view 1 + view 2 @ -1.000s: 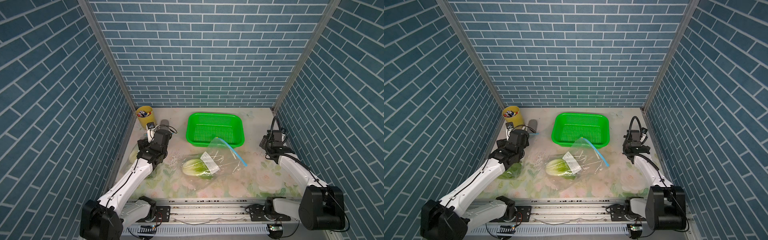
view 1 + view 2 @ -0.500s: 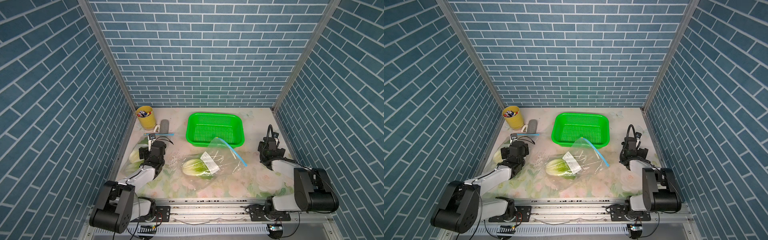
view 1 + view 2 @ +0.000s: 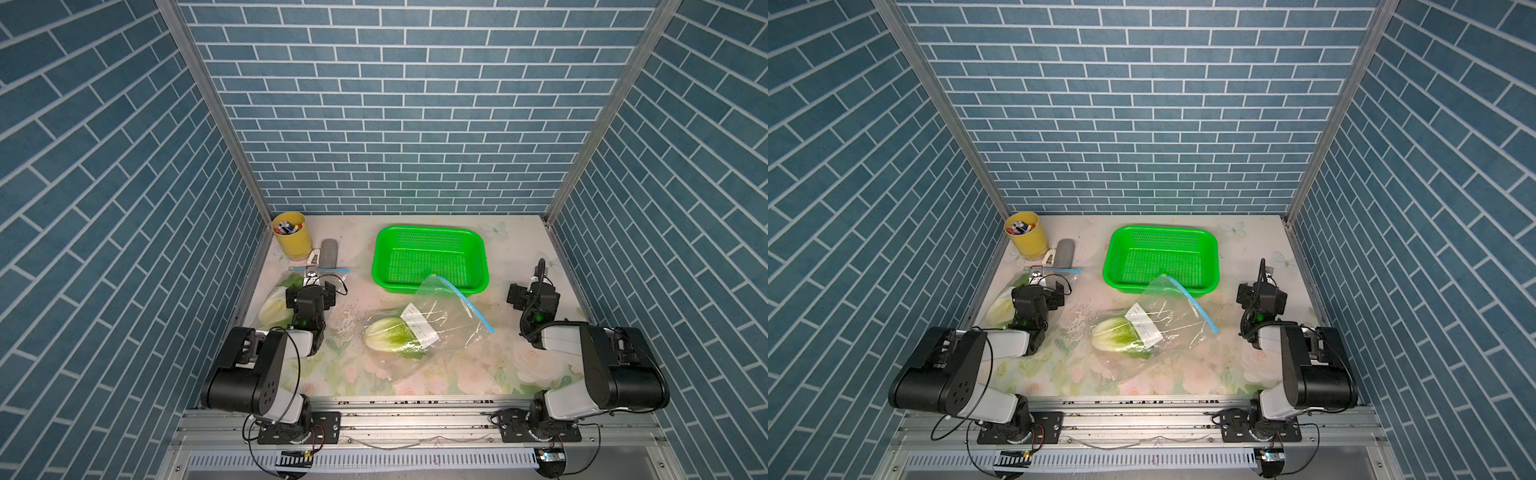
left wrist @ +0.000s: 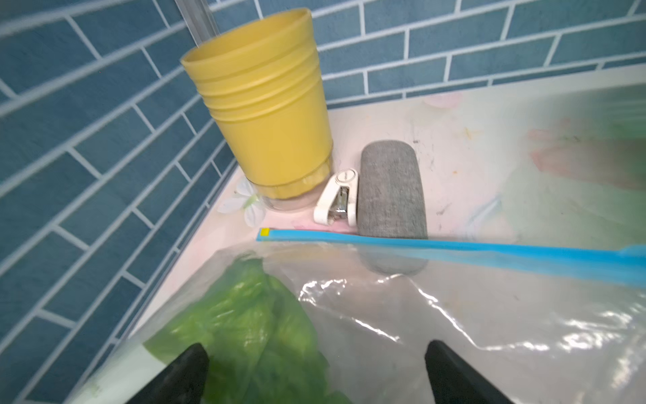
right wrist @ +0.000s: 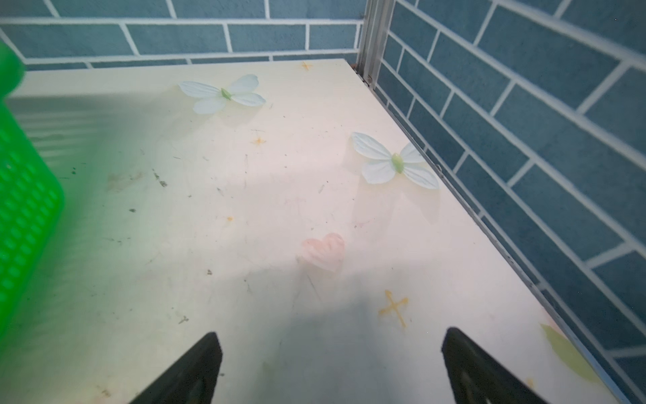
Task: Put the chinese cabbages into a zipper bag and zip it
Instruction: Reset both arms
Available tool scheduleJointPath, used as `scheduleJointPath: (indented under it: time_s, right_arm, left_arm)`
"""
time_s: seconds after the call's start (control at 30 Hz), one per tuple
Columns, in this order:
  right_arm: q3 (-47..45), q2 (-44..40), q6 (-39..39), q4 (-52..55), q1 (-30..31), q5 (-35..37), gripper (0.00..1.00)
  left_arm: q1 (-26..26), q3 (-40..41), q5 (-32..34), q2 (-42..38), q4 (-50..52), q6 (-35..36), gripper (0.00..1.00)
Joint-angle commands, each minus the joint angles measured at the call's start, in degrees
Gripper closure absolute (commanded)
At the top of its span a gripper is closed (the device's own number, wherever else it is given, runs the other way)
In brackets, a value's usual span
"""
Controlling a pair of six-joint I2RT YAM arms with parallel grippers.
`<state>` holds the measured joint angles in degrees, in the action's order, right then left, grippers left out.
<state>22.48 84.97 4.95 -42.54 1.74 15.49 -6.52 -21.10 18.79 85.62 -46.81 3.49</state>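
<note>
One chinese cabbage [image 3: 388, 338] [image 3: 1115, 332] lies inside a clear zipper bag [image 3: 449, 320] in the middle of the table. That bag's blue zipper strip [image 3: 465, 303] rests by the basket's front edge. Another chinese cabbage [image 3: 272, 307] [image 4: 244, 314] lies by the left wall, under the clear plastic of another zipper bag [image 4: 454, 314] with a flat blue zipper strip [image 4: 454, 250]. My left gripper [image 3: 309, 286] [image 4: 316, 349] hovers over this bag, open and holding nothing. At the right, my right gripper [image 3: 534, 291] [image 5: 330, 339] stands open over bare table.
A green basket [image 3: 432, 257] stands empty at the back middle. A yellow cup of pens [image 3: 291, 232], a grey case [image 3: 329, 253] and a white stapler [image 4: 337, 196] sit in the back left corner. Brick walls close in on the left, the right and the back.
Both arms have folded back toward the front rail. The left gripper came down, staying above the left bagged cabbage. The bags have not moved.
</note>
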Motion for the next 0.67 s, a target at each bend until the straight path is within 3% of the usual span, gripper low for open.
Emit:
scheduleJointPath:
  time_s: [0.0, 0.17, 0.63]
  right_arm:
    - [-0.6, 0.5, -2.8, -5.5, -0.9, -5.2, 0.01]
    - [0.2, 2.3, -1.6, -4.8, -2.7, -7.9, 0.01]
    - [-0.1, 2.5, -1.2, -5.8, -2.8, -7.2, 0.01]
  left_arm:
    - [2.8, -2.5, -5.9, 0.1, 3.4, -1.4, 0.01]
    - [3.4, -2.0, -6.7, 0.2, 2.2, -1.7, 0.01]
    - [3.4, -2.6, -8.2, 0.3, 3.1, -1.2, 0.01]
